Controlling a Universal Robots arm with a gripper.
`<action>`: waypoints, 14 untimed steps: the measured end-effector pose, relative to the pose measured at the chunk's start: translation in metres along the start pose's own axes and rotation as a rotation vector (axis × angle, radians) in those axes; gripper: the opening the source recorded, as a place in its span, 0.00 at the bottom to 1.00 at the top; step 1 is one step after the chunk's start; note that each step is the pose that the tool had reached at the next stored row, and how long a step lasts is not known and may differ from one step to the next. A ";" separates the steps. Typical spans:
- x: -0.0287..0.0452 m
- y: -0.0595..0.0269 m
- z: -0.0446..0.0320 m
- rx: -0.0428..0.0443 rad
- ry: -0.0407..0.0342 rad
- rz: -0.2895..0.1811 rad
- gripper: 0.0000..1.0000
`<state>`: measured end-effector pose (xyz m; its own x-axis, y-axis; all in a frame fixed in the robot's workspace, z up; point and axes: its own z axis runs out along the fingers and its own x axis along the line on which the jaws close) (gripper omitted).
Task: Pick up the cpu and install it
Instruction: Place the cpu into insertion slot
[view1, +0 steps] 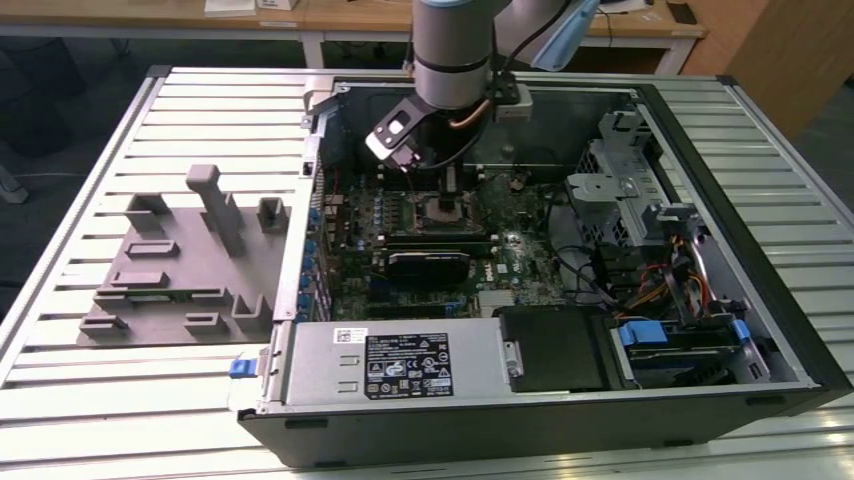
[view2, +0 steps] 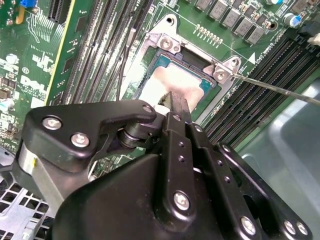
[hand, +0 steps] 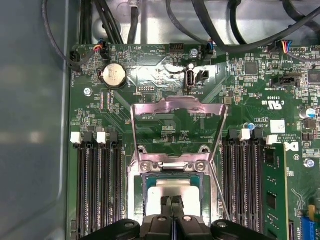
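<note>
At the exterior view's left, grey holder blocks (view1: 174, 265) stood on the slatted table (view1: 80, 120). Lower centre, a white printed label (view1: 407, 365) marked the power supply. Upper centre, the gripper (view1: 451, 195), fingers (hand: 166, 207) pressed together, touched the cpu (hand: 175, 187) lying in its socket (hand: 170, 167), hemmed closely by memory slots (hand: 95, 185).

A pale slatted table (view1: 134, 400) stands before wooden desks (view1: 347, 15) on a dark floor (view1: 60, 130).
</note>
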<state>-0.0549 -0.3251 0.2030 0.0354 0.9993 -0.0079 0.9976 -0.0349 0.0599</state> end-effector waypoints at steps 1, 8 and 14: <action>0.0000 -0.0004 0.0003 0.0000 0.0000 0.000 0.11; 0.0000 -0.0013 0.0029 0.0002 -0.0002 0.000 0.11; 0.0000 -0.0014 0.0040 0.0002 -0.0002 0.000 0.11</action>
<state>-0.0560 -0.3251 0.1989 0.0354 0.9993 -0.0081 0.9976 -0.0349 0.0597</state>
